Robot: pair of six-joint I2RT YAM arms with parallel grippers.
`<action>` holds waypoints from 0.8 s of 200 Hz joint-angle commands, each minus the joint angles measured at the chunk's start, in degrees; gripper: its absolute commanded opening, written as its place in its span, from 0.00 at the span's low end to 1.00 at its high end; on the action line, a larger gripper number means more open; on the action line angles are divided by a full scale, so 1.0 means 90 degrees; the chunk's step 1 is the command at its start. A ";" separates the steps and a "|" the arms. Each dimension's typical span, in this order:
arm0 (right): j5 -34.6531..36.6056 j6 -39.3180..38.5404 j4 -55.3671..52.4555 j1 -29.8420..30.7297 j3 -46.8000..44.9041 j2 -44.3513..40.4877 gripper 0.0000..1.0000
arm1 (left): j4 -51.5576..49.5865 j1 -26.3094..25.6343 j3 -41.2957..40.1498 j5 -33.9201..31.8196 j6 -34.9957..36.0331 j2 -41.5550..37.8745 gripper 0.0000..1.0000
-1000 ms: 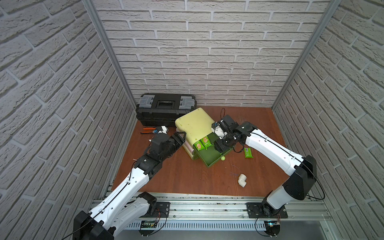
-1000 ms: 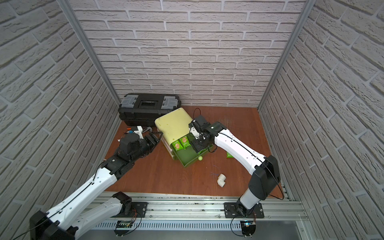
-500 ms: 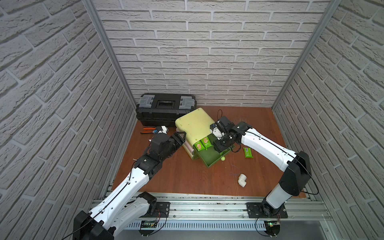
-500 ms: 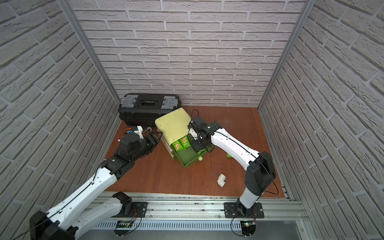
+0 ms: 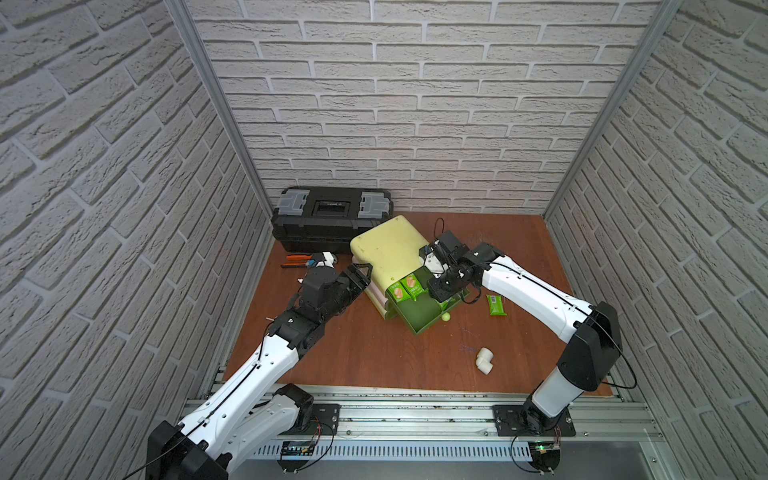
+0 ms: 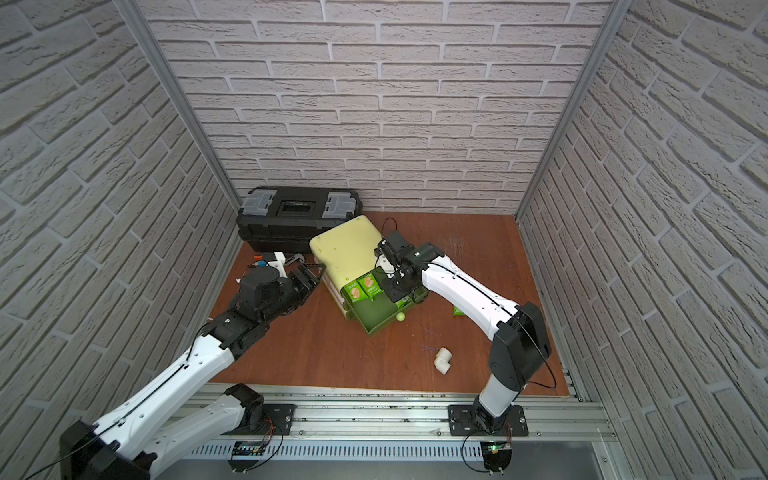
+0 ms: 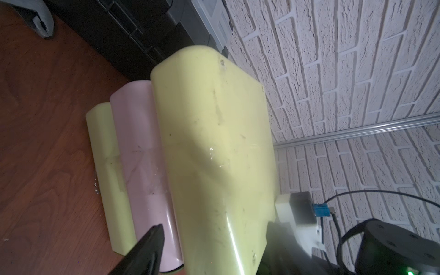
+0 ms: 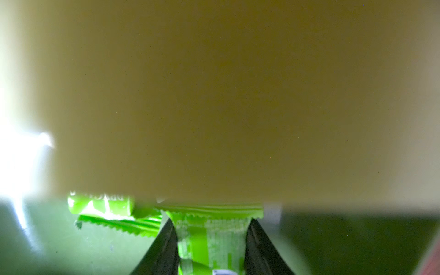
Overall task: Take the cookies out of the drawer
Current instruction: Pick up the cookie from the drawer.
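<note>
Two green cookie packets (image 5: 411,284) stand side by side at the back of the green drawer (image 5: 419,316). The drawer is pulled out of the yellow drawer box (image 5: 388,249). In the right wrist view a third green packet (image 8: 212,238) sits between the right jaws. The two black fingers (image 8: 256,240) press on its two sides and pinch it, just under the edge of the box top. A fourth green packet (image 5: 496,304) lies flat on the desk (image 5: 374,357), out of the drawer and near its right side. The right arm (image 5: 528,291) reaches in from the right, bent at the elbow, with its wrist low over the open drawer. The left arm (image 5: 274,361) stretches up from the front left. The left jaws are spread apart, just beside the left side of the box. A black toolbox (image 5: 332,216) sits by the back wall, behind the box. A white pipe elbow (image 5: 484,360) lies on the desk nearer the front, well apart from the drawer.
</note>
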 commanded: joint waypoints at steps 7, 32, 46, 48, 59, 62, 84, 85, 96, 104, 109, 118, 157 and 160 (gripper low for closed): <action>0.0033 -0.0025 -0.0124 -0.0030 0.0255 -0.0428 0.41 | 0.0105 -0.0028 0.0055 -0.0040 0.0008 0.0017 0.73; 0.0106 0.0005 -0.0204 -0.0028 0.0413 -0.0610 0.40 | 0.0093 -0.0023 0.0065 -0.0044 0.0025 0.0027 0.73; 0.0117 0.0030 -0.0249 -0.0025 0.0528 -0.0691 0.40 | 0.0098 -0.0023 0.0084 -0.0029 0.0023 0.0023 0.73; 0.0117 0.0030 -0.0252 -0.0028 0.0546 -0.0702 0.40 | 0.0100 -0.0023 0.0079 -0.0031 0.0024 0.0026 0.73; 0.0117 0.0047 -0.0264 -0.0030 0.0631 -0.0761 0.40 | 0.0106 -0.0023 0.0080 -0.0029 0.0027 0.0045 0.73; 0.0125 0.0051 -0.0259 -0.0027 0.0657 -0.0779 0.40 | 0.0103 -0.0023 0.0079 -0.0030 0.0026 0.0047 0.73; 0.0263 0.0073 -0.0266 -0.0036 0.0818 -0.0897 0.39 | 0.0112 -0.0023 0.0101 -0.0008 0.0034 0.0071 0.73; 0.0268 0.0073 -0.0266 -0.0042 0.0828 -0.0906 0.39 | 0.0112 -0.0023 0.0102 -0.0008 0.0036 0.0079 0.73; 0.0302 0.0096 -0.0273 -0.0118 0.0917 -0.0969 0.39 | 0.0112 -0.0023 0.0113 0.0010 0.0028 0.0096 0.73; 0.0274 0.0121 -0.0300 -0.0214 0.0987 -0.1006 0.39 | 0.0112 -0.0024 0.0117 0.0021 0.0034 0.0115 0.73; 0.0245 0.0131 -0.0329 -0.0297 0.1032 -0.1028 0.39 | 0.0121 -0.0023 0.0123 0.0030 0.0037 0.0129 0.73; 0.0193 0.0137 -0.0386 -0.0461 0.1100 -0.1067 0.39 | 0.0122 -0.0023 0.0149 0.0031 0.0046 0.0148 0.73; -0.0131 0.0249 -0.0465 -0.1606 0.0856 -0.1325 0.38 | 0.0102 -0.0023 0.0214 0.0010 0.0153 0.0202 0.73; -0.0152 0.0264 -0.0440 -0.1703 0.0782 -0.1338 0.37 | 0.0096 -0.0022 0.0218 0.0011 0.0149 0.0203 0.73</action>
